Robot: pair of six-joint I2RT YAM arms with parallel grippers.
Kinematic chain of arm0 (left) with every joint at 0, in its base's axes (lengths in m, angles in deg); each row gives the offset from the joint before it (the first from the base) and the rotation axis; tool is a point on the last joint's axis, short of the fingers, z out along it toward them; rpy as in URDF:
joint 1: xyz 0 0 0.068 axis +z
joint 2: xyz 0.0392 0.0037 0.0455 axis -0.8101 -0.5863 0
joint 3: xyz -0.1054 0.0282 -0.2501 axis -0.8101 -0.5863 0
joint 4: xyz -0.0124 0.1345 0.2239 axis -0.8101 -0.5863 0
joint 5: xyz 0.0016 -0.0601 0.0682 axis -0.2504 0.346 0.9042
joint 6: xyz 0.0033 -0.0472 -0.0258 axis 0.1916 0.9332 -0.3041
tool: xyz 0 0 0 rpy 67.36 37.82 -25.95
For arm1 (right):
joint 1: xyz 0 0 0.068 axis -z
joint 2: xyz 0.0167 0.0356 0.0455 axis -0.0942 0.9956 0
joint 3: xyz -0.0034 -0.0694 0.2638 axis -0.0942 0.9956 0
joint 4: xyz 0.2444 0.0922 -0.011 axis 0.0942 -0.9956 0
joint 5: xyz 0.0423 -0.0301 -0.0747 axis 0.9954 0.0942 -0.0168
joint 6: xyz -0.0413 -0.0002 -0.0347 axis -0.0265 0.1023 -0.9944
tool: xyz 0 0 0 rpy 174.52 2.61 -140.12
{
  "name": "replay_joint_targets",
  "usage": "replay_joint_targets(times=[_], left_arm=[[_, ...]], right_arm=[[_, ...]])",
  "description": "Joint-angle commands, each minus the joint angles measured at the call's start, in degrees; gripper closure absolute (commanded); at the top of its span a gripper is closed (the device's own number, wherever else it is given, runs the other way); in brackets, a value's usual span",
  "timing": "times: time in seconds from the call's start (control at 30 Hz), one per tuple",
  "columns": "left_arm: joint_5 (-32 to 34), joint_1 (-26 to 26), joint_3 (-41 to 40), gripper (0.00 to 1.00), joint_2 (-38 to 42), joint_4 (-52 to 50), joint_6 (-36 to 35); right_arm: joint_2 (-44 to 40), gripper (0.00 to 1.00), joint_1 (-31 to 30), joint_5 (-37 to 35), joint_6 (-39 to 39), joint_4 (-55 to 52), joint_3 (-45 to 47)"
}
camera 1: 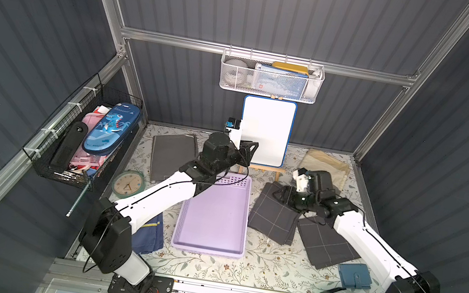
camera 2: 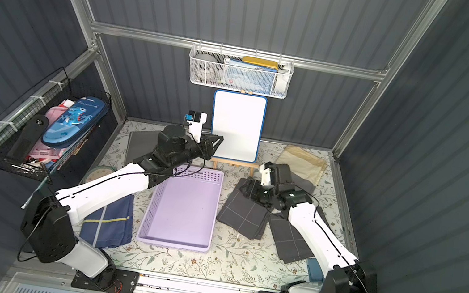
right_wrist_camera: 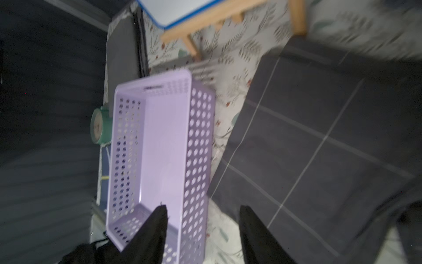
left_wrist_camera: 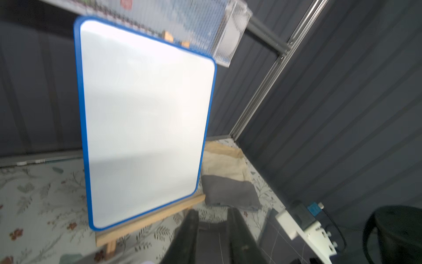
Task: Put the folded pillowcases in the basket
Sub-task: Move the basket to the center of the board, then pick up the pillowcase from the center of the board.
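Observation:
The pale lilac basket (camera 1: 241,220) (camera 2: 212,211) (right_wrist_camera: 198,137) lies empty mid-table. Just to its right lies a folded pillowcase (camera 1: 273,216) (camera 2: 242,212) (right_wrist_camera: 319,137), dark grey with thin white grid lines. My right gripper (camera 1: 280,194) (camera 2: 247,188) (right_wrist_camera: 203,210) hovers at the pillowcase's far end, near the basket's side. Its jaws stand apart with nothing between them. My left gripper (camera 1: 250,150) (camera 2: 214,142) (left_wrist_camera: 212,214) is raised beyond the basket's far end, in front of the whiteboard. Its jaws show a narrow gap and hold nothing.
A second grid-lined grey cloth (camera 1: 327,242) lies right of the pillowcase. A whiteboard on an easel (camera 1: 265,133) stands at the back. Grey cloth (camera 1: 172,156), beige cloth (camera 1: 325,166), navy cloth (camera 2: 109,223), clock (camera 1: 128,184) and blue wallet (camera 1: 355,276) lie around. A white mesh basket (camera 1: 271,77) and a black wire basket (camera 1: 87,141) hang on the walls.

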Motion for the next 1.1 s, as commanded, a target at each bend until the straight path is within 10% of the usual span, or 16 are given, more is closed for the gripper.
replay_joint_targets(times=[0.0,0.23,1.07], left_arm=[[3.5,0.1,4.5,0.75,3.0,-10.0,7.8],[9.1,-0.9,8.9,0.64,1.2,-33.2,16.8],[11.2,-0.9,-2.2,0.52,15.2,-35.7,19.0]], right_arm=[[-0.5,0.37,-6.0,1.6,0.9,-3.8,3.7],[6.6,0.36,-13.8,-0.3,2.4,0.2,3.1],[28.8,0.37,-23.0,2.1,7.0,5.8,-14.3]])
